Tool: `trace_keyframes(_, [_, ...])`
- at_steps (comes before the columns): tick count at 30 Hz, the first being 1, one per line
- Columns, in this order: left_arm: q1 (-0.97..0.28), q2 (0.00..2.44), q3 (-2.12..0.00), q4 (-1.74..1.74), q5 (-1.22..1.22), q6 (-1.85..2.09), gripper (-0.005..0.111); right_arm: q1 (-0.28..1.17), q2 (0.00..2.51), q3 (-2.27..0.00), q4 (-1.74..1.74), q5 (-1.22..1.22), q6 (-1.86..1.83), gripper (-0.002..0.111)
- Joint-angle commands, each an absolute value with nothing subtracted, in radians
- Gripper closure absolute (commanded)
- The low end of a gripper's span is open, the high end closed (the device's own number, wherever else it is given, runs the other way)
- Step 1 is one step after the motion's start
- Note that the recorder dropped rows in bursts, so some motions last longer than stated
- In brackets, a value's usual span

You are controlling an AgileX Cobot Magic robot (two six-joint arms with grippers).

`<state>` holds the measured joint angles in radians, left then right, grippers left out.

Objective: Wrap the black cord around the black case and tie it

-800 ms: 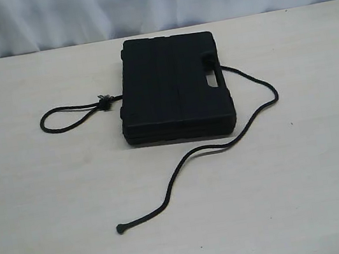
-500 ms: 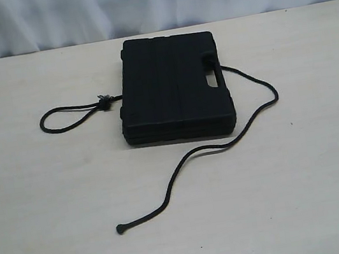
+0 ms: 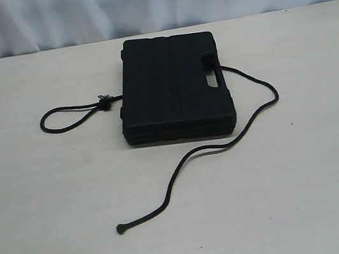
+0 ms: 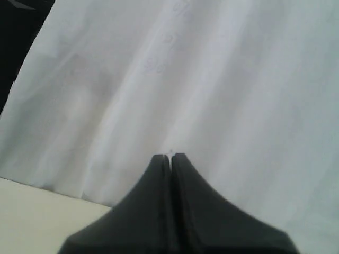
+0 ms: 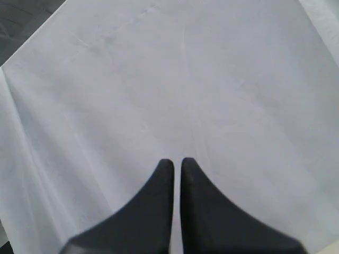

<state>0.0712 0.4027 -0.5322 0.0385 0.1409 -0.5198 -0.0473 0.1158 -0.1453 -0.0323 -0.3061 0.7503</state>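
The black case (image 3: 173, 88) lies flat on the pale table (image 3: 52, 203), its handle slot toward the right. The black cord (image 3: 263, 109) passes under the case. Its knotted loop end (image 3: 68, 116) lies left of the case. The other end curves out from the handle side and runs to the knobbed tip (image 3: 120, 229) near the front. Neither gripper shows in the exterior view. My left gripper (image 4: 169, 156) is shut and holds nothing, facing a white cloth. In its own wrist view my right gripper (image 5: 177, 161) is shut with a thin slit between the fingers, nothing in it.
A white cloth backdrop (image 3: 149, 1) hangs behind the table's far edge. The left wrist view catches a corner of the table (image 4: 32, 211) below the cloth.
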Motion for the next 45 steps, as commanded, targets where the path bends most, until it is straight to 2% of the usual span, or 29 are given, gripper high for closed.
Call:
trace_keyframes(1, [0.073, 0.545, -0.680, 0.045, 0.172, -0.520, 0.107, -0.053, 0.211, -0.251, -0.097, -0.304, 0.778, 0.104])
trace_keyframes(4, [0.073, 0.559, -0.700, 0.040, 0.065, -0.525, 0.107, -0.053, 0.256, -0.256, -0.104, -0.333, 0.901, 0.104])
trace_keyframes(7, [0.073, 0.564, -0.700, 0.040, 0.000, -0.525, 0.107, -0.053, 0.291, -0.289, -0.332, -0.348, 0.937, 0.104])
trace_keyframes(11, [0.073, 0.617, -0.702, 0.055, -0.220, -0.525, 0.107, -0.053, 0.402, -0.437, -0.580, -0.289, 1.080, 0.104])
trace_keyframes(14, [0.073, 0.686, -0.732, 0.223, -0.334, -0.534, 0.107, -0.052, 0.535, -0.575, -0.820, -0.196, 1.195, 0.104])
trace_keyframes(16, [0.068, 0.750, -0.791, 0.377, -0.221, -0.640, 0.107, -0.052, 0.634, -0.653, -1.008, -0.151, 1.341, 0.104])
trace_keyframes(19, [0.015, 0.869, -0.926, 0.628, 0.085, -0.813, 0.107, -0.026, 0.796, -0.738, -1.347, -0.134, 1.602, 0.104])
trace_keyframes(23, [-0.096, 1.038, -1.074, 0.546, 0.445, -0.550, 0.107, 0.035, 1.020, -0.820, -1.744, -0.199, 1.962, 0.104])
trace_keyframes(27, [-0.156, 1.167, -1.168, 0.095, 0.637, 0.036, 0.107, 0.048, 1.205, -0.869, -1.744, -0.290, 1.962, 0.104])
trace_keyframes(31, [-0.164, 1.273, -1.211, -0.376, 0.896, 0.576, 0.107, 0.048, 1.323, -0.891, -1.744, -0.214, 1.803, 0.104])
trace_keyframes(33, [-0.164, 1.314, -1.211, -0.529, 1.016, 0.709, 0.107, 0.049, 1.337, -0.891, -1.744, -0.081, 1.643, 0.104])
trace_keyframes(35, [-0.164, 1.345, -1.211, -0.619, 1.101, 0.751, 0.107, 0.049, 1.341, -0.891, -1.744, 0.156, 1.556, 0.104])
trace_keyframes(36, [-0.164, 1.358, -1.211, -0.645, 1.127, 0.763, 0.107, 0.049, 1.351, -0.891, -1.744, 0.384, 1.517, 0.104])
trace_keyframes(38, [-0.164, 1.373, -1.211, -0.659, 1.140, 0.763, 0.107, 0.044, 1.386, -0.896, -1.744, 0.658, 1.512, 0.104])
trace_keyframes(39, [-0.164, 1.378, -1.211, -0.658, 1.140, 0.763, 0.107, 0.032, 1.410, -0.900, -1.744, 0.765, 1.499, 0.104])
trace_keyframes(40, [-0.164, 1.378, -1.211, -0.658, 1.131, 0.763, 0.107, 0.020, 1.430, -0.911, -1.694, 0.755, 1.468, 0.104])
trace_keyframes(41, [-0.164, 1.378, -1.211, -0.658, 1.118, 0.763, 0.107, 0.006, 1.441, -0.925, -1.571, 0.661, 1.396, 0.104])
trace_keyframes(43, [-0.164, 1.378, -1.211, -0.660, 1.089, 0.763, 0.107, -0.023, 1.478, -0.951, -1.010, 0.400, 0.988, 0.104])
trace_keyframes(44, [-0.164, 1.378, -1.211, -0.652, 1.082, 0.763, 0.107, -0.025, 1.501, -0.958, -0.629, 0.359, 0.726, 0.104])
trace_keyframes(45, [-0.164, 1.379, -1.211, -0.640, 1.077, 0.763, 0.107, -0.015, 1.542, -0.983, -0.264, 0.381, 0.284, 0.104])
